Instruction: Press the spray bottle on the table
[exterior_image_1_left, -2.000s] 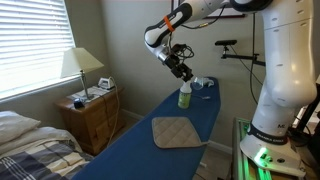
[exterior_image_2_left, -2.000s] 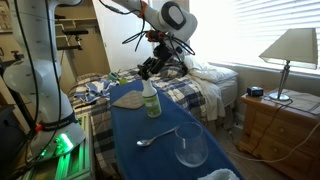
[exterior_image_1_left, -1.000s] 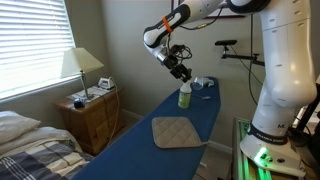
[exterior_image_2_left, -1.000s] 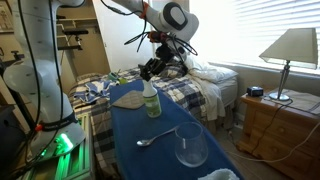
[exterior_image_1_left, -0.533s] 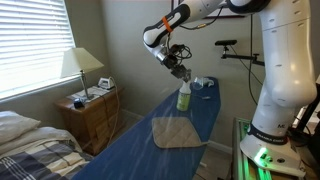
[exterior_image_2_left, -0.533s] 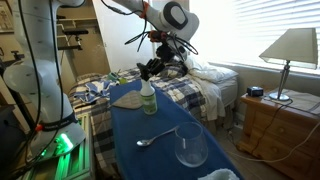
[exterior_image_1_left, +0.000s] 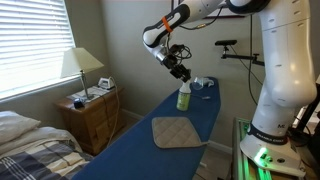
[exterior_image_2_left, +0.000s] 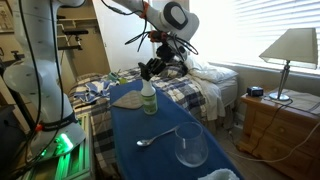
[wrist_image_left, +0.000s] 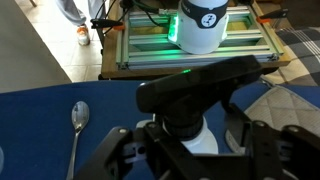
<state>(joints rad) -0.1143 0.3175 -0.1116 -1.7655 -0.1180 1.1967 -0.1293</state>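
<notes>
Claw (exterior_image_1_left: 184, 75) open and tilted downward, just over the spray bottle (exterior_image_1_left: 184, 97).

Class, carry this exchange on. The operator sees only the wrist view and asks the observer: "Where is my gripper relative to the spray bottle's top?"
Observer: The gripper hangs just over the spray bottle; I cannot tell whether they touch.
Operator: Is the bottle upright?
Observer: Yes, it stands upright on the table.
Operator: What lies beyond the spoon?
Observer: A clear glass stands beside the spoon.
</notes>
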